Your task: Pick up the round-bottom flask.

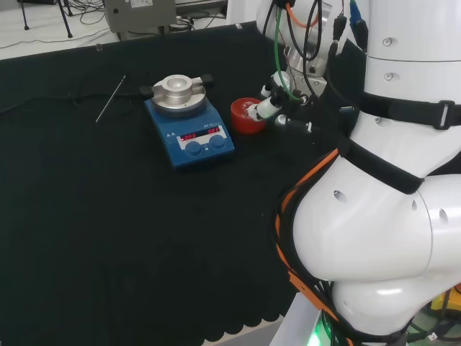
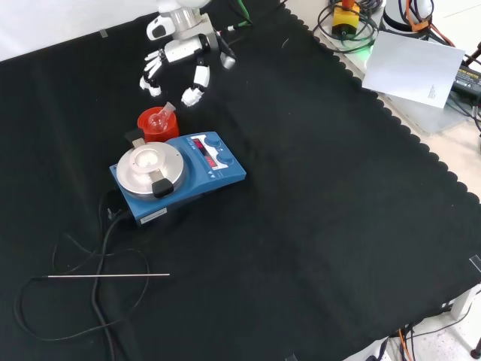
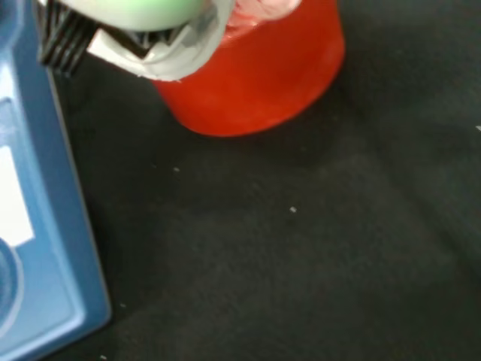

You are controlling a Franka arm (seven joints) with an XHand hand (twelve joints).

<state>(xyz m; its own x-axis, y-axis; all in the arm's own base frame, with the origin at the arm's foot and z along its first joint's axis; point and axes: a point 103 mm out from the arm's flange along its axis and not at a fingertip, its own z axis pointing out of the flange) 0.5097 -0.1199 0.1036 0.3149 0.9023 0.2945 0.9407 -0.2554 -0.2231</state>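
in the front view we see the round-bottom flask (image 2: 158, 117) sitting in its red stand (image 2: 152, 129) on the black cloth (image 2: 316, 195), neck tilted up to the right, just behind the blue hotplate (image 2: 180, 177). the hand (image 2: 176, 51) hangs above and beyond the stand, fingers spread and relaxed, grasping nothing and apart from the flask. a thin metal rod (image 2: 109, 276) lies on the cloth nearer the camera, beside the hotplate's black cable (image 2: 101, 248). in the wrist view the red stand (image 3: 255, 71) is close beside the hotplate's blue edge (image 3: 45, 248).
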